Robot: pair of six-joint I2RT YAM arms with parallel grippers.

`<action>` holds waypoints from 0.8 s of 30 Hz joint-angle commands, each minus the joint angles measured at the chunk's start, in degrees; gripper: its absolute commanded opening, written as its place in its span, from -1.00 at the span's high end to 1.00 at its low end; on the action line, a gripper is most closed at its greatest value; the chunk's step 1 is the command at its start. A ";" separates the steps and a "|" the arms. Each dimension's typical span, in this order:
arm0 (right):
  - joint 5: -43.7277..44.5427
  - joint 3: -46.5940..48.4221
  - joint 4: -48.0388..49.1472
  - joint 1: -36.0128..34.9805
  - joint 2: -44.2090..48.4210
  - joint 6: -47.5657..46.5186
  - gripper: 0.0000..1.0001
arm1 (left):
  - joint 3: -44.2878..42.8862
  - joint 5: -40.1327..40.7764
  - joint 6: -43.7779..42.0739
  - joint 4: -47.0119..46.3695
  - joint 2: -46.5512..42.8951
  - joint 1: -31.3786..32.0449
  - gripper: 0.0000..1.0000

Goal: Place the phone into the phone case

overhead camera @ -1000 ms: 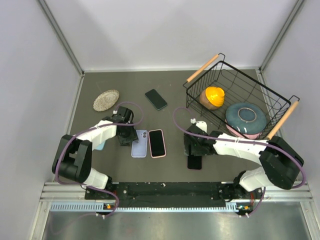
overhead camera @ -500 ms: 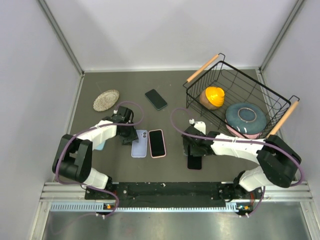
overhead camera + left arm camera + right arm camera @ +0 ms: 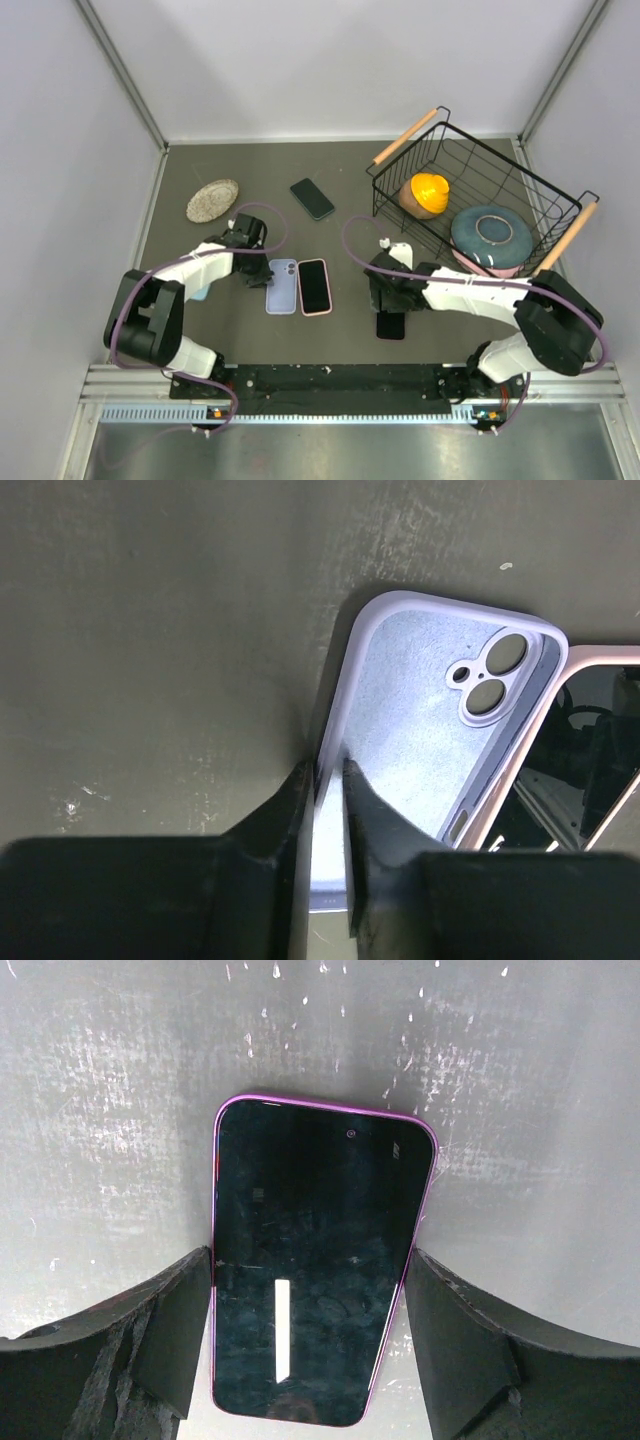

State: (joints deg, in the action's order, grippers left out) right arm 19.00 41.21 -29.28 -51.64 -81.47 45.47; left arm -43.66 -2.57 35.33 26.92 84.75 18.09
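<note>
An empty lavender phone case [image 3: 282, 287] lies open side up on the dark table; in the left wrist view [image 3: 430, 695] its camera cut-outs show. My left gripper [image 3: 261, 277] [image 3: 328, 770] is shut on the case's left wall. A dark phone with a purple edge [image 3: 390, 325] [image 3: 315, 1210] lies screen up near the front. My right gripper [image 3: 386, 300] [image 3: 312, 1280] straddles it, with a finger against each long side.
A phone in a pink case [image 3: 314, 286] lies right beside the lavender case. Another black phone [image 3: 312, 198] and a woven coaster [image 3: 212, 200] lie farther back. A wire basket [image 3: 545, 195] at the right holds an orange object [image 3: 428, 192] and a blue bowl [image 3: 491, 235].
The lavender case has shifted slightly right, toward the pink-cased phone, with my left gripper on its wall. The right gripper and the purple-edged phone have barely moved.
</note>
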 commanded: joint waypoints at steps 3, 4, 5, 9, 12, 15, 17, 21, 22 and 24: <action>-4.06 -0.96 2.21 -0.48 5.09 -1.00 0.27 | 2.79 -0.24 -0.79 1.03 1.56 0.72 1.00; -4.06 -0.96 2.29 -0.48 5.44 -1.17 0.30 | 2.70 -0.33 -0.70 1.38 1.30 0.72 1.00; -4.24 -1.04 2.21 -0.48 6.32 -1.35 0.32 | 2.62 -0.42 -0.62 1.82 0.77 0.72 1.00; -5.47 -1.92 2.21 -0.48 7.99 -0.39 0.41 | 2.44 1.16 0.17 5.32 -6.06 1.16 1.00; -6.00 -2.36 2.12 -0.48 9.39 -0.65 0.43 | 0.78 1.78 0.26 8.58 -9.94 1.42 1.00; -5.65 -2.54 2.03 -0.48 10.98 -1.52 0.48 | -1.59 2.04 0.00 10.43 -12.32 3.00 1.00; -5.91 -2.54 1.68 -0.39 11.77 -2.05 0.49 | -2.83 3.78 0.44 12.71 -12.77 3.97 1.00; -6.87 -1.75 0.98 -0.39 13.53 -3.46 0.50 | -4.85 5.12 1.49 14.83 -14.96 6.86 1.00; -7.22 -1.66 0.72 -0.48 14.32 -3.55 0.50 | -5.03 4.94 2.02 14.92 -15.23 7.40 1.00; -7.23 -1.31 -0.77 -0.48 15.37 -3.72 0.51 | -5.56 4.24 2.55 14.48 -15.58 9.32 1.00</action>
State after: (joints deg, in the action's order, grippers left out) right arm 12.43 38.24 -29.36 -51.64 -69.63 43.00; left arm -46.46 1.02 36.14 39.81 71.64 24.69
